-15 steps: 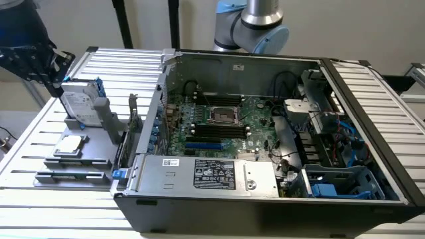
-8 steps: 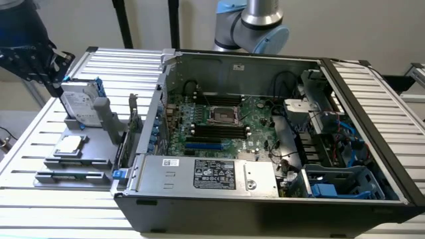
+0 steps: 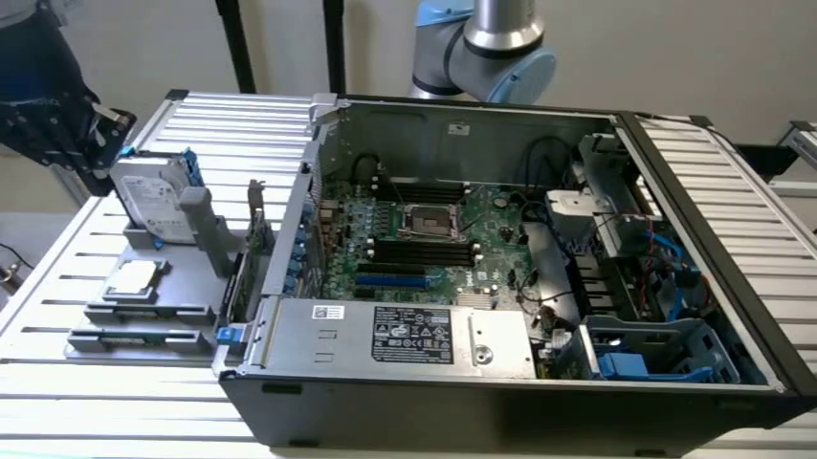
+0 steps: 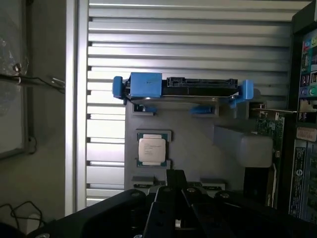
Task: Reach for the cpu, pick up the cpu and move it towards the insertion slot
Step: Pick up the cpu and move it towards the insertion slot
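Observation:
The cpu point(image 3: 134, 279) is a small flat silver square lying in a grey holder on the slatted table, at the exterior view's left of the open computer case. In the wrist view the cpu point(image 4: 151, 149) lies in its square recess, just beyond the dark gripper point(image 4: 176, 181). My gripper point(image 3: 57, 124) hangs high at the exterior view's far left, above and behind the holder, apart from the chip. The insertion slot point(image 3: 430, 222) is a silver-framed square with a dark centre on the green motherboard inside the case.
An upright silver hard drive point(image 3: 151, 201) with blue brackets point(image 4: 143, 85) stands at the back of the grey holder point(image 3: 141, 311). The grey metal case wall point(image 3: 275, 287) rises between the holder and the motherboard. Long black memory slots point(image 3: 422, 253) flank the socket. The arm's base point(image 3: 492, 43) stands behind the case.

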Controlling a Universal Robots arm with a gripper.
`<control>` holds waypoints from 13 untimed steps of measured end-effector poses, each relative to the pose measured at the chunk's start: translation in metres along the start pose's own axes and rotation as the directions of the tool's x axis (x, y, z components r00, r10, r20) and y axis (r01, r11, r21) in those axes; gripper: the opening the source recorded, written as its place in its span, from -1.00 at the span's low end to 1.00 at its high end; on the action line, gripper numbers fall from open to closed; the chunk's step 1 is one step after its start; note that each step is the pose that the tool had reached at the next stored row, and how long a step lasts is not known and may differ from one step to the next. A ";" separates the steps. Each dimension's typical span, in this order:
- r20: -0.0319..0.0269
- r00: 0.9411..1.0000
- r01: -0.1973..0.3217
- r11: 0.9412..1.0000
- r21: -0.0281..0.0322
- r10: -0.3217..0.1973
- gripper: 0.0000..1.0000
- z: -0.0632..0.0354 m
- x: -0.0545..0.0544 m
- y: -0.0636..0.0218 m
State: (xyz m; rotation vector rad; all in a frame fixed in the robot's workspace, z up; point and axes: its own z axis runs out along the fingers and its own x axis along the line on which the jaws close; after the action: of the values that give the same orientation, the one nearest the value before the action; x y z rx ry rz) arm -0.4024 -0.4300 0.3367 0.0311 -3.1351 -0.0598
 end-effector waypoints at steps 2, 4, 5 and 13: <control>-0.001 1.000 0.001 1.000 0.000 -0.001 -0.79 0.0010 0.003 -0.0010; -0.001 1.000 0.002 1.000 0.000 -0.002 -0.79 0.0024 0.009 -0.0013; -0.001 1.000 0.003 1.000 0.000 -0.003 -0.79 0.0031 0.012 -0.0012; -0.001 1.000 0.015 1.000 0.003 -0.015 -0.79 0.0055 0.024 0.0011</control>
State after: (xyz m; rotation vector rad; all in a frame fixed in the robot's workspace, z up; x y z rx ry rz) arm -0.4263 -0.4291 0.3313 0.0544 -3.1339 -0.0547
